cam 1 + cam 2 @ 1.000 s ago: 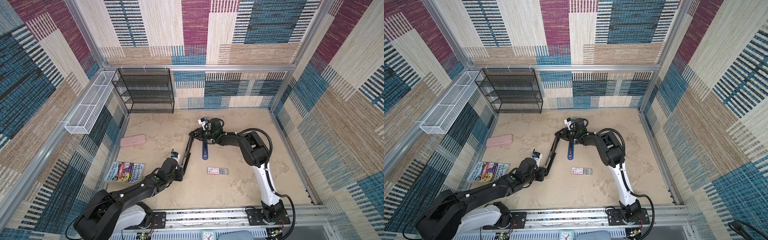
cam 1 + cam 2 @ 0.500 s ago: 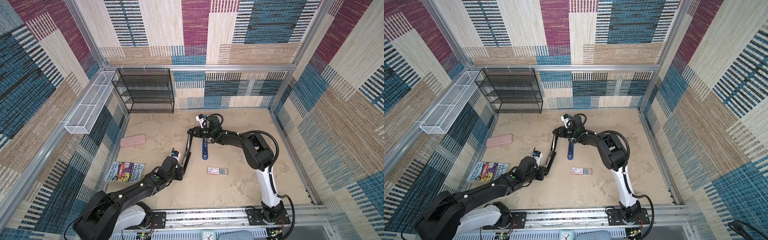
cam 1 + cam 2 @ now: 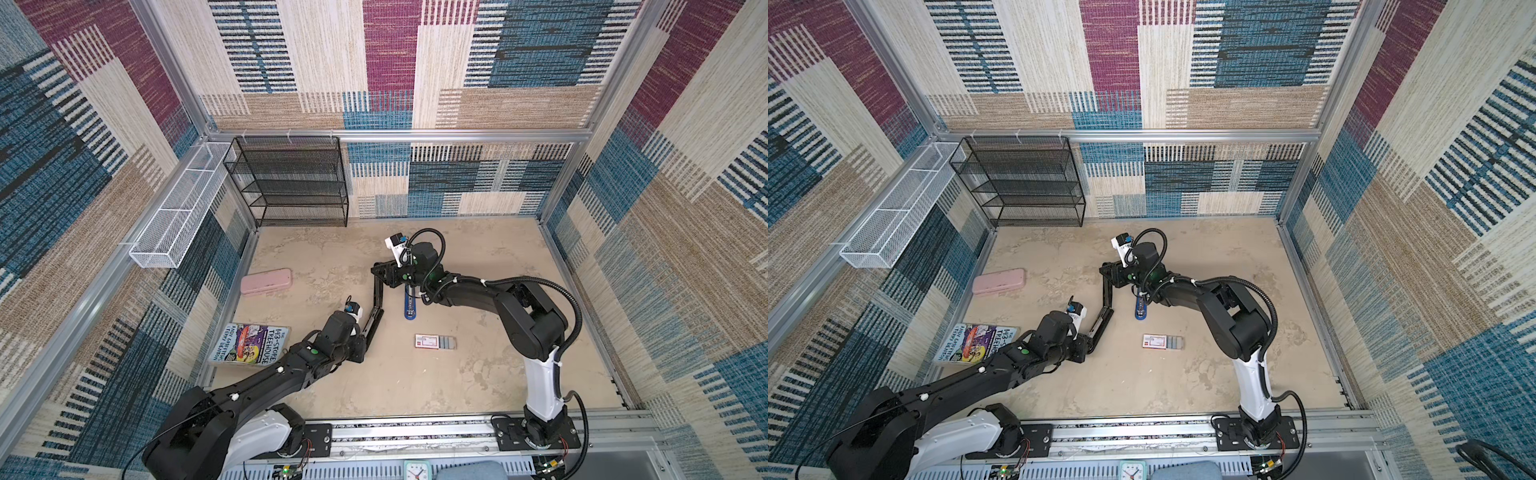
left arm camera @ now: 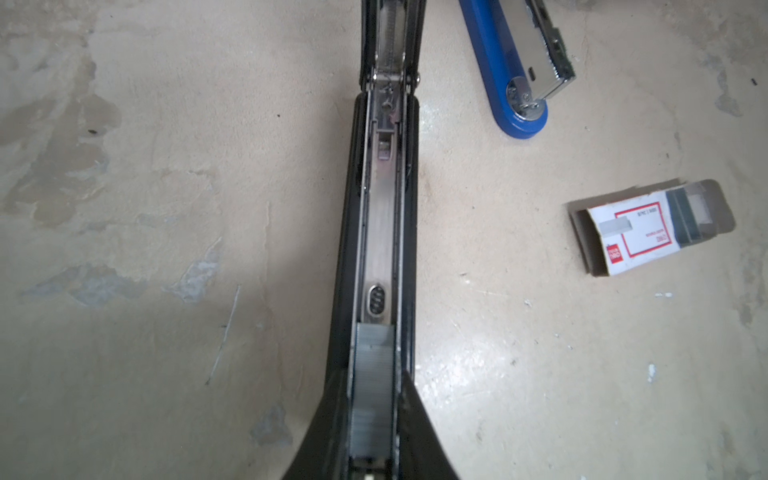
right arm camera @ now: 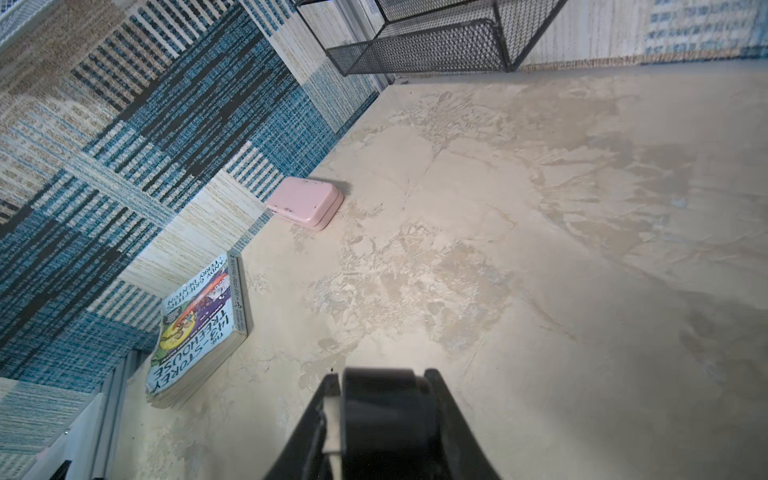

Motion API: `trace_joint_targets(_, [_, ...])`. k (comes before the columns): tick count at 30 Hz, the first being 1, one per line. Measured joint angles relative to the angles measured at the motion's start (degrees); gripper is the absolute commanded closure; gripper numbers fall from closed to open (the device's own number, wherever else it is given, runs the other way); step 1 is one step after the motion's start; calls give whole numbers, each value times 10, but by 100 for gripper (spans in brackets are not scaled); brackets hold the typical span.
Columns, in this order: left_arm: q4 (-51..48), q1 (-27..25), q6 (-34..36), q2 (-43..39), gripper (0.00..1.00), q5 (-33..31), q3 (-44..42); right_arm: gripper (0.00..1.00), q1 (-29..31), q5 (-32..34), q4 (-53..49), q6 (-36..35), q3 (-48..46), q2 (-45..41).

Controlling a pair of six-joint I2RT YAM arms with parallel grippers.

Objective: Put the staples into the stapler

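Note:
The black stapler [image 3: 377,297] [image 3: 1106,297] hangs folded open above the table, held at both ends. My left gripper [image 3: 366,332] [image 3: 1094,334] is shut on its lower half. In the left wrist view a grey strip of staples [image 4: 373,374] lies in the open magazine [image 4: 382,232] between my fingers. My right gripper [image 3: 380,272] [image 3: 1111,272] is shut on the stapler's top arm [image 5: 386,403]. The white staples box [image 3: 428,341] [image 3: 1156,341] [image 4: 636,237] with a red-edged label lies on the table, its grey tray [image 4: 692,216] slid out.
A blue stapler [image 3: 410,305] [image 3: 1140,307] [image 4: 515,62] lies just right of the black one. A pink case [image 3: 266,281] [image 5: 305,202] and a book [image 3: 249,345] [image 5: 199,328] lie by the left wall. A black wire rack [image 3: 291,183] stands at the back left.
My right gripper has shifted a little to the left with the stapler's top arm. The left gripper and the staples box have stayed put.

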Motion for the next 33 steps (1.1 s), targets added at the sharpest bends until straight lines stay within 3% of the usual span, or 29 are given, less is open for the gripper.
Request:
trace_joint_targets(15, [-64,1,5,-23,100,4,24,66,47,63,23,-67,-40,-36])
trace_joint_targets(33, [-96,2,18,-25,100,-5,56,64,64,72,17,-82,-50,-56])
